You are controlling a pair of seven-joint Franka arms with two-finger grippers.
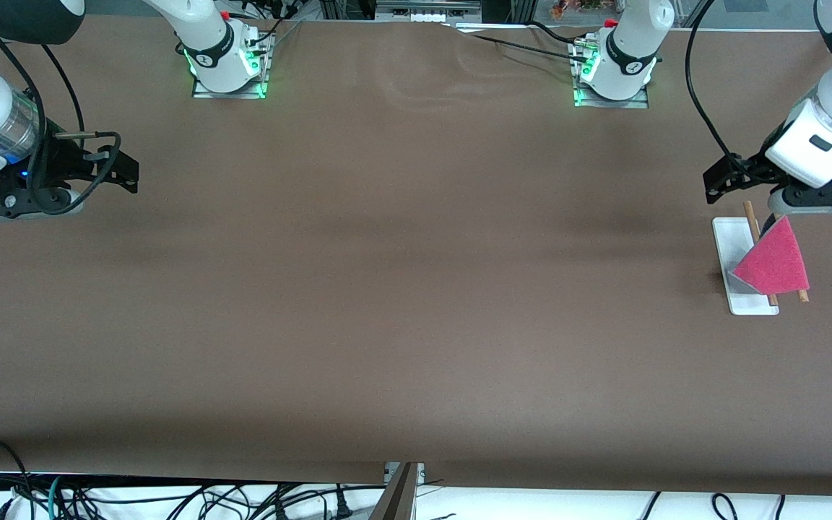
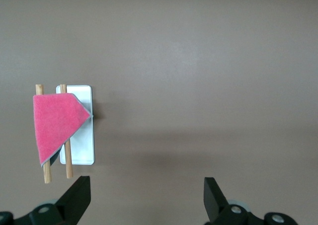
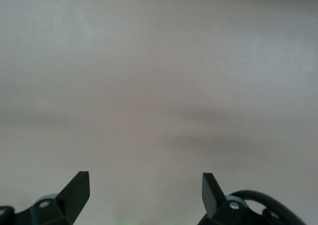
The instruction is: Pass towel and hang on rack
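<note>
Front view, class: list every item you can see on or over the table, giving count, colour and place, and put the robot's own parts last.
towel: one, bright pink-red, draped over the rack's rods at the left arm's end of the table.
rack: one, white flat base with two brown wooden rods, at the left arm's end of the table.
table: one, brown cover.
left claw: one, black, open, holding nothing, up beside the rack.
right claw: one, black, open, waiting over the right arm's end of the table.
</note>
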